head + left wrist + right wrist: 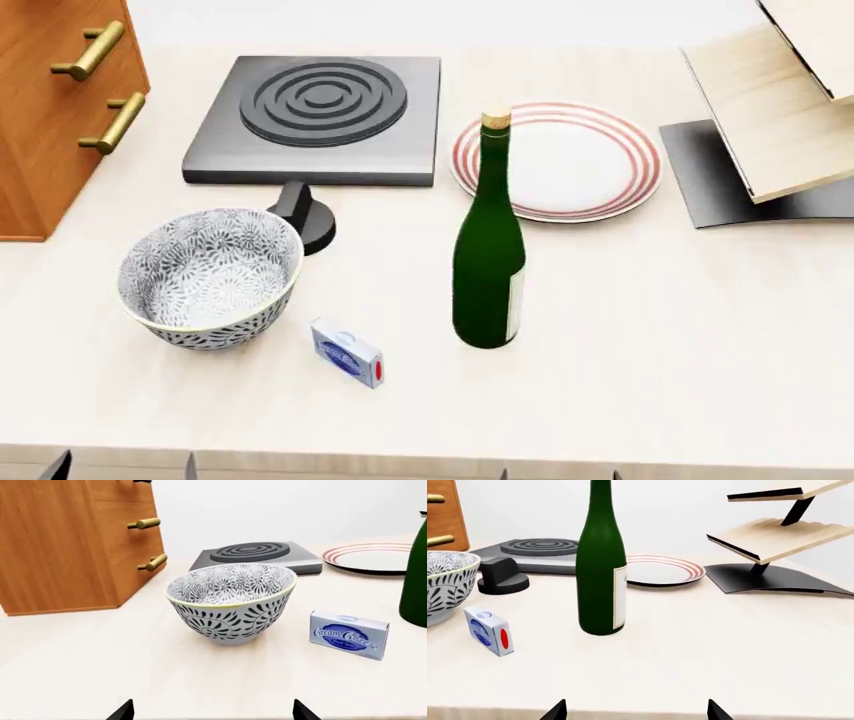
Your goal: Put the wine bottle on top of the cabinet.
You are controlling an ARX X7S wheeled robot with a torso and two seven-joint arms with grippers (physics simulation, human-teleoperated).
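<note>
Two pairs of my dark fingers peek in along the bottom edge of the head view, the left fingers (123,466) at lower left and the right fingers (561,472) at lower centre-right; both pairs are spread apart and grasp nothing, hanging at the near edge of the pale wooden tabletop (667,360). Nearest on it, left of centre, lies a small blue-and-white cream cheese box (347,353), just right of a round ceramic bowl with a black-and-white floral pattern (208,276). The tall dark green glass wine bottle with a tan cork and pale label (490,258) stands upright at the centre of the frame, apart from the box and bowl. Behind the bowl sits a small black knob (306,212), close in front of a flat grey square hotplate with black concentric rings (320,118). Right of the hotplate rests a white plate with red rings (558,160). At upper right, pale light-wood slanted boards on a black stand (771,110) rise. The orange-brown wooden cabinet with brass bar handles (54,120) fills the upper left corner, well apart from the bottle.
</note>
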